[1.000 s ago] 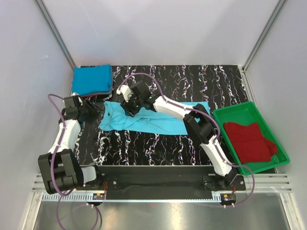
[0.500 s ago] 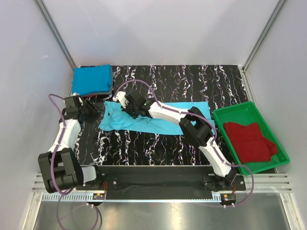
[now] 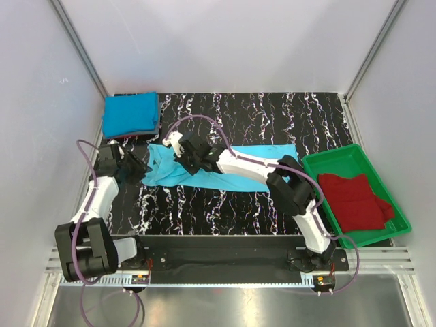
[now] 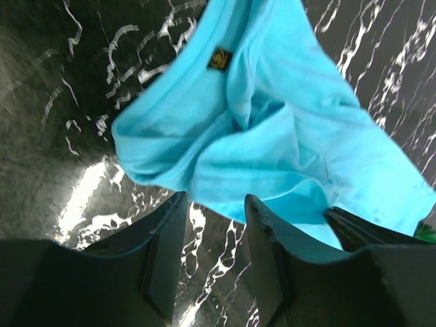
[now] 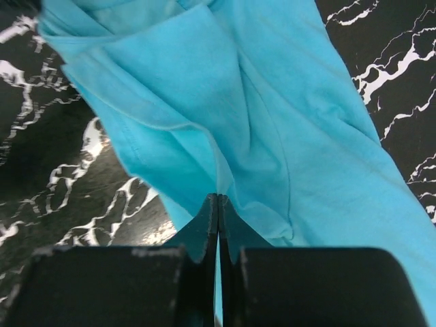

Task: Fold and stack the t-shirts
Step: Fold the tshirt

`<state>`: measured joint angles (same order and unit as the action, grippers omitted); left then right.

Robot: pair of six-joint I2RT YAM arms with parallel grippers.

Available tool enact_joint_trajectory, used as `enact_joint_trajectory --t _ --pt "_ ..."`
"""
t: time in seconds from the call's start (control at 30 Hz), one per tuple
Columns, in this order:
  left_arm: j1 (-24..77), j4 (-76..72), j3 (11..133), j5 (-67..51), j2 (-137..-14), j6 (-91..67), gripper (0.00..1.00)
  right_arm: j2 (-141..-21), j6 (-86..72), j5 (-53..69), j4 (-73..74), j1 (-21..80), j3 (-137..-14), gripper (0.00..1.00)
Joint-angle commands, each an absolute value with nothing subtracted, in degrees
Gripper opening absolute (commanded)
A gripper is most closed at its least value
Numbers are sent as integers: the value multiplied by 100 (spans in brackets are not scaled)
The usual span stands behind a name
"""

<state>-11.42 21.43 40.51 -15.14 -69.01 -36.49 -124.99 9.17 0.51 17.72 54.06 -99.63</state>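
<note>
Clamped just now, from apart a second ago, with right fingers (image 5: 201,231) on the turquoise shirt (image 3: 162,172), spread mid-surface. Left fingers (image 4: 163,248) kept apart, astride its left edge, gripping nothing. Judged: grasp secured, ready for folding.

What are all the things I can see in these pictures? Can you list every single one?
light turquoise cloth t-shirt: 1, light turquoise, lying rumpled across the middle of the table
deep blue folded cloth t-shirt: 1, blue, far left corner of the table
dark red cloth t-shirt: 1, dark red, inside the tray
green plastic tray: 1, green, right side of the table
black table with white marble streaks: 1, black and white, under everything
left arm: 1, white and black, near left; left pincer open at the turquoise shirt's collar end
right arm: 1, white and black, reaching leftward; right pincer shut on the turquoise shirt
</note>
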Motion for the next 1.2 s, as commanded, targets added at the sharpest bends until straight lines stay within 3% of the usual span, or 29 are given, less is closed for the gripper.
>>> enact_joint_trajectory --t 0.0,1.17 --pt "-932 2092 3885 -1266 -6654 -3761 44 -11980 466 -18 1494 5484 -9739 0" --pt "-448 871 2839 -536 -6829 -4245 41 -11646 -167 685 967 5555 -8622 0"
